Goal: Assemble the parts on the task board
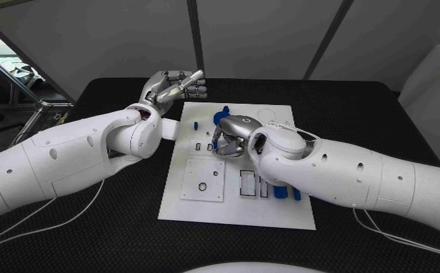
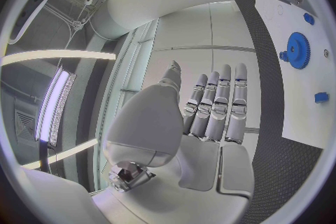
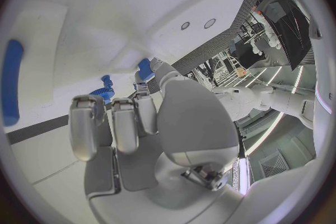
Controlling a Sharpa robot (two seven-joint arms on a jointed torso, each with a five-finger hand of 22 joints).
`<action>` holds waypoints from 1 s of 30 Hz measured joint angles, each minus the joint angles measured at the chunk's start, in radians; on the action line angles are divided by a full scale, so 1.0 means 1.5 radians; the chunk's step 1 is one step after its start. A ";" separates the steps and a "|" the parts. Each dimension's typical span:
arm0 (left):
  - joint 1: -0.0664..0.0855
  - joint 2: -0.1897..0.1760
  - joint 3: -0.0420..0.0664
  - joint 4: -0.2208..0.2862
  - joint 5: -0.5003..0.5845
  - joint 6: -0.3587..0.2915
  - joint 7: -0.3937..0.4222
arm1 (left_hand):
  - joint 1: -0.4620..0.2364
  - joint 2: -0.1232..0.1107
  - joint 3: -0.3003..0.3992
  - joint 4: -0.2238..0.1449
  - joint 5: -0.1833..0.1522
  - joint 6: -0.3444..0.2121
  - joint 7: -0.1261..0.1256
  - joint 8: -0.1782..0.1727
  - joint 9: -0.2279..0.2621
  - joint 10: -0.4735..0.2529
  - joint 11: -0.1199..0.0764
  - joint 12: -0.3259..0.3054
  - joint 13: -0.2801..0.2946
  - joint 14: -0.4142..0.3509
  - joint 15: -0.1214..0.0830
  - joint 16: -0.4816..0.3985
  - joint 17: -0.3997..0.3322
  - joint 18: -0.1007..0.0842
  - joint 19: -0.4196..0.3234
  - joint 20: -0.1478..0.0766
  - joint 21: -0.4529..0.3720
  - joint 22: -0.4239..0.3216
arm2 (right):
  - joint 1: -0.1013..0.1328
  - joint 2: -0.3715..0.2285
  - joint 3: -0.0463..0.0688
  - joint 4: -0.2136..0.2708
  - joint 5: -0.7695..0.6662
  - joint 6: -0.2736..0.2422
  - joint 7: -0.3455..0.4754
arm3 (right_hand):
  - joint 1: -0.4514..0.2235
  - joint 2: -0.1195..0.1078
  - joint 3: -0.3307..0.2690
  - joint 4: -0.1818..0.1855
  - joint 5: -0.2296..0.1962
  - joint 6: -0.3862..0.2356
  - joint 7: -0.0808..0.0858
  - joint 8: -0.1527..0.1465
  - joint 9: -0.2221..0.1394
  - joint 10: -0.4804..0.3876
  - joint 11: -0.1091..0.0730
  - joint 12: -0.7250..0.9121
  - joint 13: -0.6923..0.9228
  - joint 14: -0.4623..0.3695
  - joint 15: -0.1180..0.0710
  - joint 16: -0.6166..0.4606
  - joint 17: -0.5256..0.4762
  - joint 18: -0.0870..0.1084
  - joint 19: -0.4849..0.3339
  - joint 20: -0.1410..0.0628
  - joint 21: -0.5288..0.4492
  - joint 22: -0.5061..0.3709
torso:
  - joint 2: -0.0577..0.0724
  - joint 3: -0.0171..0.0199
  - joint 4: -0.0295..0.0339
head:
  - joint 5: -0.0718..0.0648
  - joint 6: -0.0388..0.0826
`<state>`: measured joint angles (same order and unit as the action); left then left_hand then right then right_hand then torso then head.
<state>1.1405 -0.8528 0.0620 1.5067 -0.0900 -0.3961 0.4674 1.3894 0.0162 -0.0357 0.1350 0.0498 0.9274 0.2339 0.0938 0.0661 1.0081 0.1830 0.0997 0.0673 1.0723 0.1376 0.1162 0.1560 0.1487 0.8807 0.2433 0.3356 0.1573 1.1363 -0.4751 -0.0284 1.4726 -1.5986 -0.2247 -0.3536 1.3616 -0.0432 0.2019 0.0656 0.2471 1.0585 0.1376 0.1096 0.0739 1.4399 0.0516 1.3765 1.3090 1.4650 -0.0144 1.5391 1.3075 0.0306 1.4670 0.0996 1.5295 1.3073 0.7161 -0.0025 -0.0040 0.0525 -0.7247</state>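
On the black table (image 1: 367, 107) lies the white task board (image 1: 275, 209), reaching from the left hand at its far corner to the near edge. The right arm (image 1: 367, 171) crosses the board's near right side, and the right hand (image 1: 231, 138) sits low over the board's middle. In the right wrist view its fingers (image 3: 87, 123) curl toward the thumb close to a small blue part (image 3: 145, 69), but whether they actually pinch it cannot be told. The left hand (image 1: 172, 86) hovers beside the far left corner of the board, holding nothing, its fingers (image 2: 217, 106) straight and close together. A blue gear (image 2: 299, 50) already stands on the board just beyond the right hand, and other blue pieces (image 1: 286, 192) lie by the slots on the near right.

The step in hand appears to be picking or seating a small part near the gear. The next move probably calls for a firm pinch and careful alignment with its socket.

No brand, label or writing can be read.
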 measured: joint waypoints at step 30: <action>0.000 0.001 0.000 -0.001 0.000 0.000 -0.001 | 0.000 0.000 0.000 0.000 0.000 0.000 0.000 0.000 0.000 0.000 0.000 0.000 0.000 0.000 0.000 0.000 0.000 0.040 0.000 0.000 0.000 0.000 | -0.002 0.001 -0.001 -0.002 -0.008 0.001 -0.009 | -0.048 -0.038 -0.020 0.025 -0.022 -0.036 0.010 -0.014 -0.003 -0.010 0.010 -0.014 0.000 0.002 0.003 -0.005 0.000 0.000 0.000 0.000 0.000 0.000 | 0.000 0.0000 0.0001 | -0.001 -0.001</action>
<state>1.1405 -0.8520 0.0619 1.5047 -0.0899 -0.3955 0.4654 1.3896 0.0161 -0.0357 0.1350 0.0498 0.9274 0.2339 0.0938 0.0662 1.0080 0.1830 0.0997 0.0673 1.0723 0.1376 0.1162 0.1558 0.2084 0.8807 0.2433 0.3356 0.1576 1.1338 -0.4738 -0.0303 1.4693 -1.6104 -0.2238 -0.3673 1.2892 -0.0998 0.1714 0.1031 0.2135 1.0049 0.1525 0.0889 0.0699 1.4249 0.0666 1.3549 1.3090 1.4682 -0.0102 1.5312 1.3073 0.0306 1.4670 0.0997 1.5295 1.3073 0.7167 -0.0025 -0.0039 0.0508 -0.7258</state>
